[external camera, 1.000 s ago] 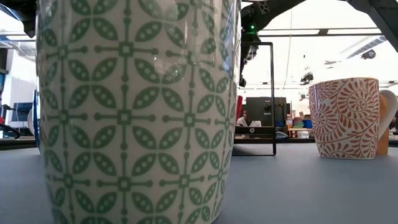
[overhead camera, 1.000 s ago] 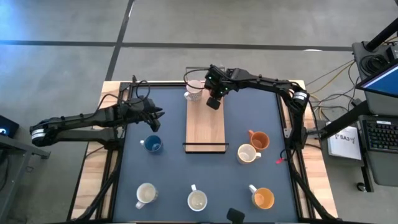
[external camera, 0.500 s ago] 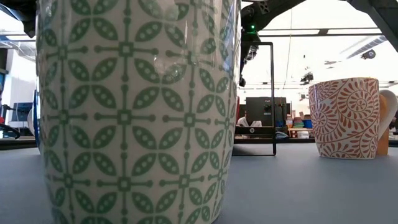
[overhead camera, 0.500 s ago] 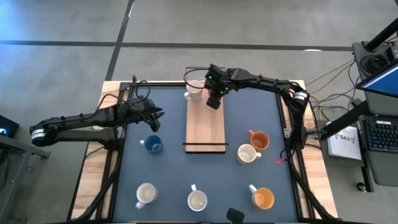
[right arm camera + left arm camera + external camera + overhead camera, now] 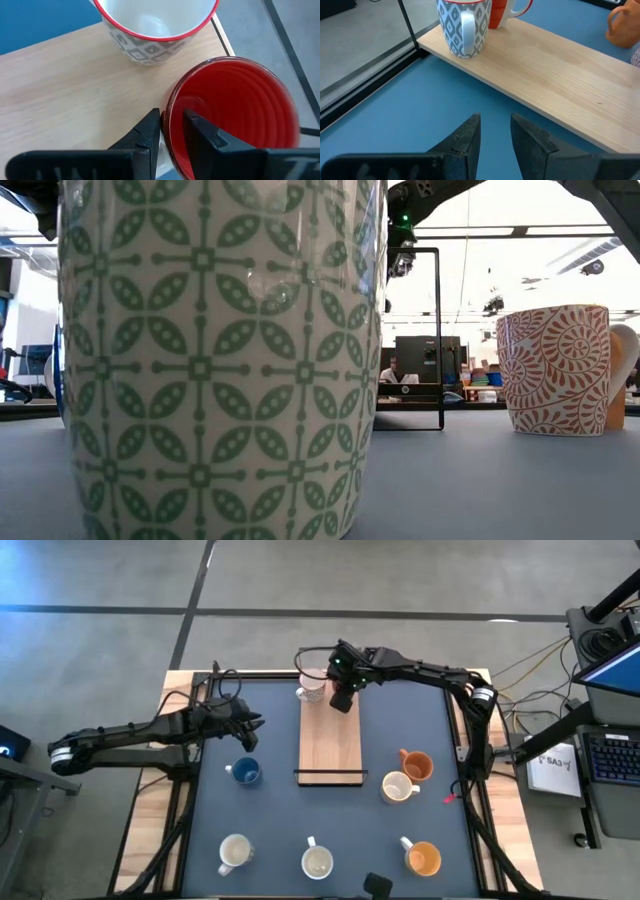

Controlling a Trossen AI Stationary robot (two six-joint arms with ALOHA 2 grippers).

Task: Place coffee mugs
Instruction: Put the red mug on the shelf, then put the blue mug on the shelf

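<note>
On the far end of the light-wood tray (image 5: 330, 745) stand a grey-patterned white mug with a red rim (image 5: 155, 25) (image 5: 310, 688) and a red mug (image 5: 235, 115) right beside it. My right gripper (image 5: 171, 125) (image 5: 342, 697) hangs over the red mug, open. One finger is inside the mug and one outside, with its near wall between them. In the high view the gripper hides the red mug. My left gripper (image 5: 495, 131) (image 5: 255, 723) is open and holds nothing. It hovers over the blue table to the left of the tray. My right gripper stands astride the red mug's rim (image 5: 167, 112), slanting down from above. A thin gap shows beside the outer finger (image 5: 147, 132). Whether the inner finger (image 5: 200, 132) touches the wall, I cannot tell. The mug stands upright on the tray.
A blue mug (image 5: 245, 773) sits left of the tray. An orange mug (image 5: 416, 766) and a white one (image 5: 398, 787) sit to its right. Along the near edge stand two white mugs (image 5: 234, 853) (image 5: 318, 862) and an orange one (image 5: 424, 859). A black frame borders the table.
</note>
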